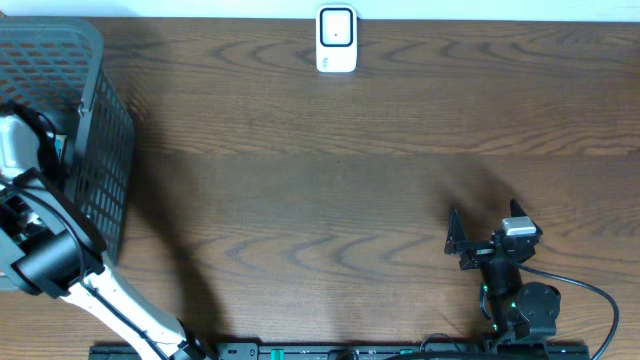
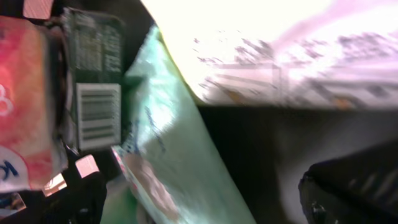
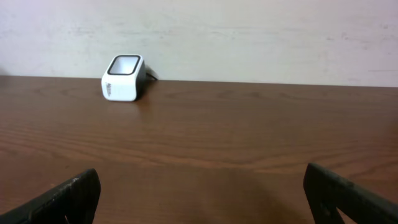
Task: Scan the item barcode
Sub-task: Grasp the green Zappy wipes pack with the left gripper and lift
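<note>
My left gripper (image 1: 45, 135) is open and empty inside the grey plastic mesh basket (image 1: 105, 150), above the pale mint-green pack (image 2: 96, 115). My right gripper (image 1: 455, 240) is open, well right of the basket. Nothing grabbed or scanned yet.

A dark brown, wood-grain counter (image 1: 330, 150) stretches wide, with soft shadows lying across it. Behind its far edge stands a plain pale wall (image 3: 249, 37).
</note>
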